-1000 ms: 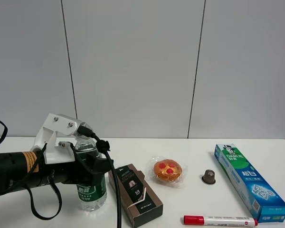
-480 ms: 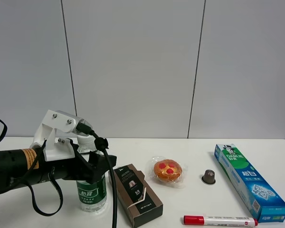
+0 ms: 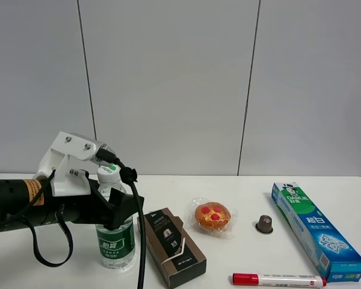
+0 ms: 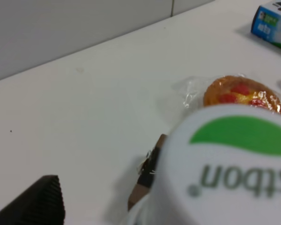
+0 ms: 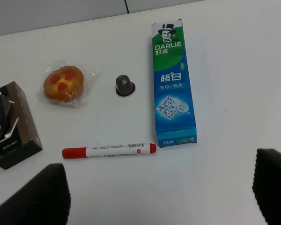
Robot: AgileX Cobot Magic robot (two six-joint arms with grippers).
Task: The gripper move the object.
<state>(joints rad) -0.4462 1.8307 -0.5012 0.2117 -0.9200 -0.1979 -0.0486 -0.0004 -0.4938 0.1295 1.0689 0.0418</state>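
Bench [image 3: 240, 256] scene with the left arm at the object. The bottle [image 3: 115, 244], clear plastic with a dark green label, stands upright on the bench at the left, just beside a brown carton [image 3: 171, 247]. Its white cap [image 4: 229, 173] bears a green swoosh and the partly cut-off letters "stbon".

The left gripper [image 3: 121, 208] is placed around the bottle's shoulder. Its jaws are spread wide: bare bench is seen between the one visible finger [image 4: 37, 201] and the bottle.

The right gripper [image 5: 161, 187] is seen in its wrist view only, jaws parted and holding nothing.

Further right lie a wrapped pastry [image 3: 212, 217], a dark capsule [image 3: 264, 224], a red-capped marker [image 3: 278, 279] with illegibly small print, and a toothpaste box [image 5: 173, 84] marked "DARLIE" and "超白".
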